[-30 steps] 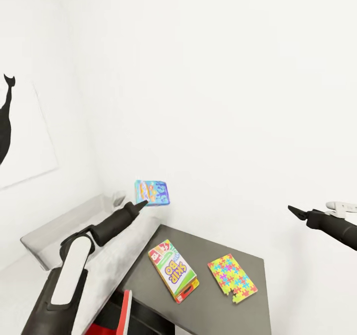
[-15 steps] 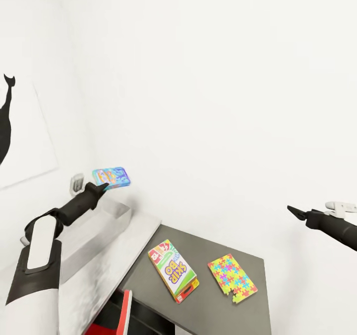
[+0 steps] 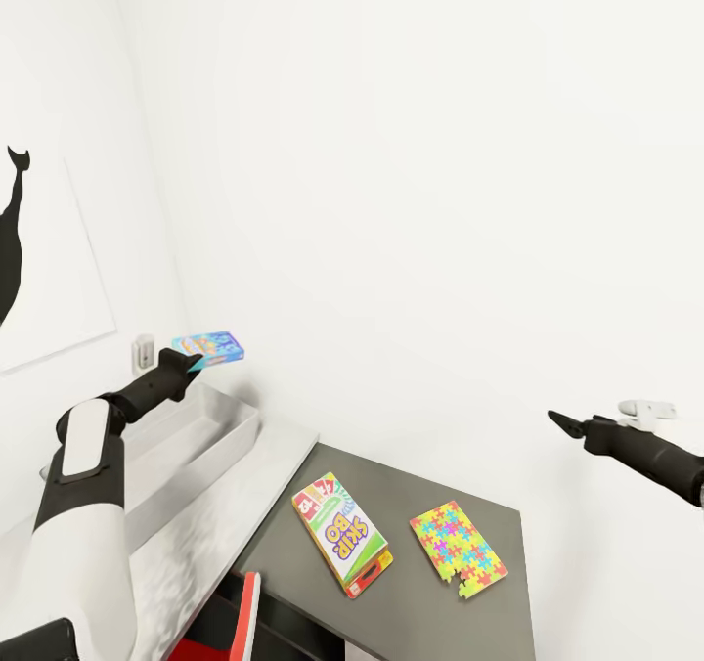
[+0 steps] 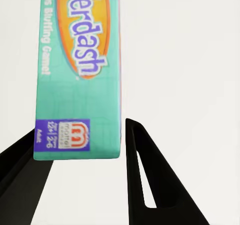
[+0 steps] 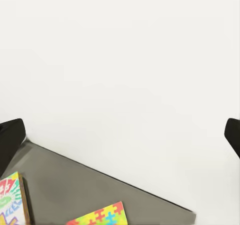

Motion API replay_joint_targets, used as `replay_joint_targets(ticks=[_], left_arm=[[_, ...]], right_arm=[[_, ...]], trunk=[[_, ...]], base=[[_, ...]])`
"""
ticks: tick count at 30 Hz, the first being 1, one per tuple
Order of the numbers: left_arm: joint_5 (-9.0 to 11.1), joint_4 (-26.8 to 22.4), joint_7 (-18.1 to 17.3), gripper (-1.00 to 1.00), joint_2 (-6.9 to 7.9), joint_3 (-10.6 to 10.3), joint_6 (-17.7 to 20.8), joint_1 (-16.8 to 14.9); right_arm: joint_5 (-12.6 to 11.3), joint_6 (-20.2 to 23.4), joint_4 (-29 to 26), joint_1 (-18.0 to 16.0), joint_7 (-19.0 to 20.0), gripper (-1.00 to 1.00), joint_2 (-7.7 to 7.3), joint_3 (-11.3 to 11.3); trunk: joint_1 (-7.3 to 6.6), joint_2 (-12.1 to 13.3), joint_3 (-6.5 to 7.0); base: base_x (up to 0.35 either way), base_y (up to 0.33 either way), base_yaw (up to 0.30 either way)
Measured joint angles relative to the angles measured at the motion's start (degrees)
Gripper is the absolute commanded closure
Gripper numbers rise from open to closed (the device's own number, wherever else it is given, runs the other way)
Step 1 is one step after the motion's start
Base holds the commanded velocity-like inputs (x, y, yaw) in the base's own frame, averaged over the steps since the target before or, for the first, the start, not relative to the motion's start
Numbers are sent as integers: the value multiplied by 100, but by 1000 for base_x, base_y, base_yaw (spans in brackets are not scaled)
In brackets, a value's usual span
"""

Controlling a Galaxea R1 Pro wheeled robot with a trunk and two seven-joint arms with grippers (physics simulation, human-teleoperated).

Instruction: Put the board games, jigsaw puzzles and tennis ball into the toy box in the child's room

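A small blue board game [image 3: 208, 347] is held in the air by the left gripper [image 3: 193, 359], whose two black fingers [image 4: 150, 180] are closed on one end of the box. In the left wrist view the same box [image 4: 79, 72] is seen close up, with a teal face, an orange oval and purple letters, and it is pinched between the fingers. The box is held above the toy box [image 3: 186, 438], a shallow light-grey bin that sits on the long light-grey part of the table [image 3: 220, 534]. The game is not touching the bin. On the dark-grey part of the table lies the long Skip-Bo box [image 3: 342, 532], flat on its back. Just beside it, but apart from it, lies one jigsaw puzzle [image 3: 458, 548] made of bright yellow, pink, blue and green pieces. Corners of the Skip-Bo box [image 5: 12, 200] and the puzzle [image 5: 100, 216] are also seen in the right wrist view, low on the dark top. The right gripper [image 3: 559, 419] is held out in the air off to the side of the table, well apart from the toys. Its fingers are spread wide in the right wrist view, and nothing is between them. A white wall [image 3: 440, 201] is behind everything.
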Motion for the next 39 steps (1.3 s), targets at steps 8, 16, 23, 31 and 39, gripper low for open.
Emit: replay_joint_targets(ticks=[8,16,23,31,39], left_arm=[[-37,111,23,100,41,206,-92,81],[-71,310,50,100,67,333,-487,130],[-73,787,100,100,240,366,-782,156],[-23,1208,58,100,413,366,-976,160],[-22,1387,46,100,481,364,-1021,161]], right_arm=[[5,-2,0,28,0,-100,47,171],[12,-4,0,36,-1,-100,58,235],[13,-3,0,37,2,-100,58,302],[9,-1,0,37,20,-100,54,339],[17,0,0,37,314,-100,52,346]], trunk=[[0,0,0],[0,0,0],[0,0,-1],[0,0,0],[0,1,-7]], base=[[0,0,0],[0,0,0],[0,0,0],[0,0,0],[0,0,0]])
